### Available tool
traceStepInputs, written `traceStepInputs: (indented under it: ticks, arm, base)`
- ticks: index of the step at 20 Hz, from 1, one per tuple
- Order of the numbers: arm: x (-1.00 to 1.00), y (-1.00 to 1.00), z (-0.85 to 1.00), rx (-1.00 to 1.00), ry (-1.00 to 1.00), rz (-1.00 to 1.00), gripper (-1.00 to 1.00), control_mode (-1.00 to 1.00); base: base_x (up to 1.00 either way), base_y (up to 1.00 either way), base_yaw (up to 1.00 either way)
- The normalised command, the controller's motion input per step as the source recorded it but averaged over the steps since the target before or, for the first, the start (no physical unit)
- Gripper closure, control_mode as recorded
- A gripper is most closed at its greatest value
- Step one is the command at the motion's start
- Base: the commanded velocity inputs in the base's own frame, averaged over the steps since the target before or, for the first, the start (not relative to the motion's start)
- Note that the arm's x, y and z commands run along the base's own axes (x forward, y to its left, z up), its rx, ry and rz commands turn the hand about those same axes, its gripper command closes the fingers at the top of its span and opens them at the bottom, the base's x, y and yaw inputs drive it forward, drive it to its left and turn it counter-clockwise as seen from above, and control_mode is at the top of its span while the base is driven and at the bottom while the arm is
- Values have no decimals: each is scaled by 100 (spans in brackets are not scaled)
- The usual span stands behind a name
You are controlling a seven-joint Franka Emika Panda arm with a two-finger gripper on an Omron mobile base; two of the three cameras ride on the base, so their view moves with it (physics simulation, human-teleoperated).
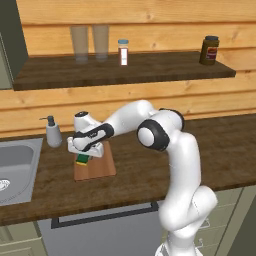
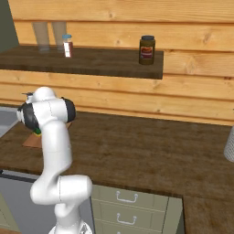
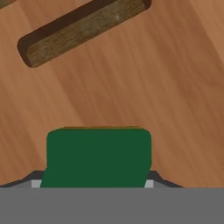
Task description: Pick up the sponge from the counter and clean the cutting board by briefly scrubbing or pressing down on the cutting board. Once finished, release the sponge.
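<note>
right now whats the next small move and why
Probably press the sponge down and rub it briefly. The gripper is shut on it right over the cutting board, close to the slot handle, so scrubbing comes before letting go.

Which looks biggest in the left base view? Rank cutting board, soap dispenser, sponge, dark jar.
1. cutting board
2. soap dispenser
3. dark jar, close to the dispenser and farther back, so unsure
4. sponge, partly hidden by the gripper

even, soft rendered light throughout, faint shadows, no glare, slight low-resolution softness at edges.
</note>
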Motion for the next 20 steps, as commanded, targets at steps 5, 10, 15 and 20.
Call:
traceStepInputs:
  ticks: [5,10,15,20]
  arm:
    - [0,-73,-43,0,0,-2,100,-100]
    - [0,-77,-52,0,0,-1,100,-100]
    - [0,-84,-44,0,0,0,100,-100]
    - [-5,-86,-47,0,-1,0,100,-100]
  base:
    - [0,0,0]
    - [0,0,0]
    - [0,0,0]
    - [0,0,0]
